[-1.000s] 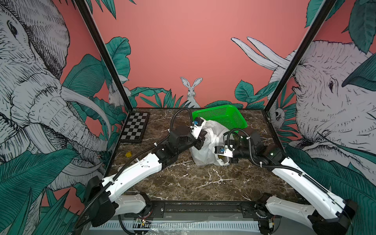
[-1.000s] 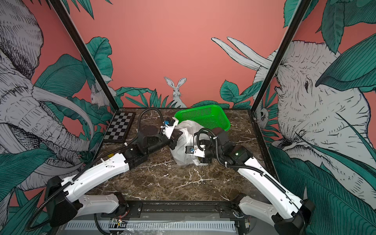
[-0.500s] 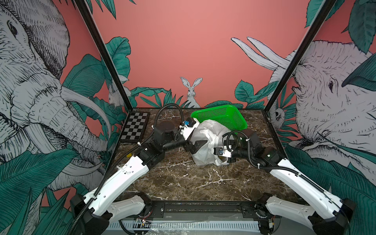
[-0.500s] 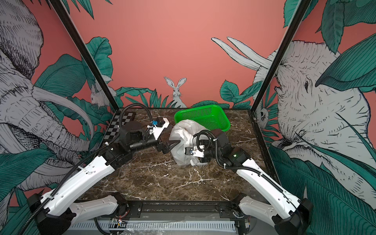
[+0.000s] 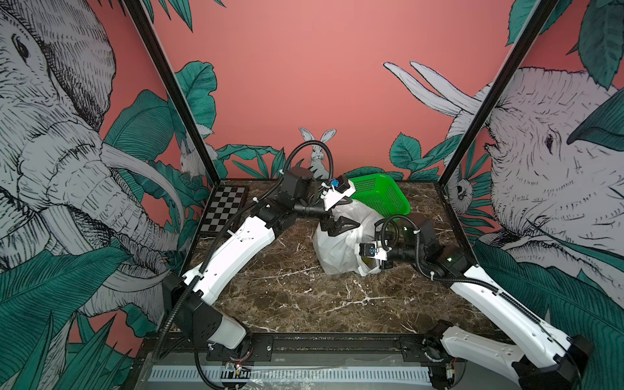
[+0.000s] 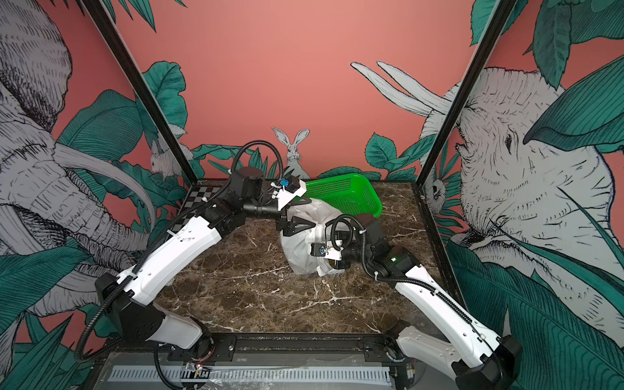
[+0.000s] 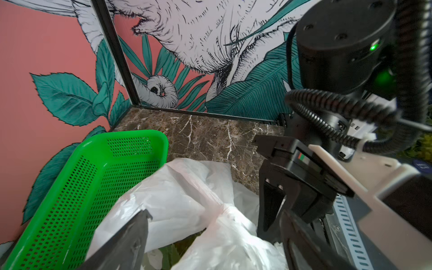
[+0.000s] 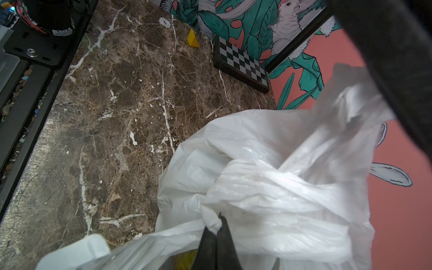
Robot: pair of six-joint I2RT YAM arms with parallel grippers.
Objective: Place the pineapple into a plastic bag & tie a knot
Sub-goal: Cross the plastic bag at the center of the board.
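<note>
White plastic bag (image 5: 337, 250) is set on desk (image 5: 297, 297), right of ctr, against green basket (image 5: 388, 192) at far edge. L tool (image 5: 354, 212) is spread wide over bag top, nothing gripped. R tool (image 8: 213, 231) is clamped on bag plastic just by knot (image 8: 268, 191).

White plastic bag (image 5: 334, 250), green basket (image 5: 386, 196)

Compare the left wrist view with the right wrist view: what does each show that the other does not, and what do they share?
Only the left wrist view shows the green basket, beside the plastic bag, and the right arm. Only the right wrist view shows the chessboard and a small yellow wedge; it also shows the right gripper's jaws shut on a fold of the bag. Both show the white bag, the knot, the right gripper and the marble table.
</note>
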